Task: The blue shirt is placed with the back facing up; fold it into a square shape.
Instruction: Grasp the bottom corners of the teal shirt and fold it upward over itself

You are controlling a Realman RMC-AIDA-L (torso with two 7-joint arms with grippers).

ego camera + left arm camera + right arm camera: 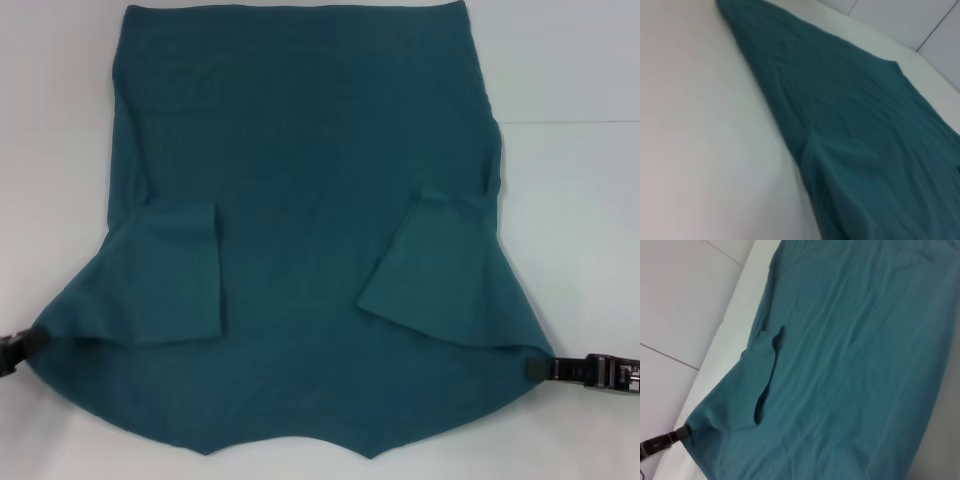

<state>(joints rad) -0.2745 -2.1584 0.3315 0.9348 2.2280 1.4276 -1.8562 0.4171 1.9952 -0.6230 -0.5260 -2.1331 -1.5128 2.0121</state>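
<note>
Head view: the blue shirt [320,230] lies back-up on the white desk [570,70], sleeves folded in. Your left pincer [22,345] and right pincer [540,367] each pinch a near shoulder corner.

Left wrist view: soft, limp cloth.

Right wrist view: it sags; grip corners.

White table [580,200], blue shirt [310,200] spread flat

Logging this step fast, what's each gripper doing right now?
Left gripper: shut on the blue shirt, at its near left corner.
Right gripper: shut on the blue shirt's near right corner.
</note>
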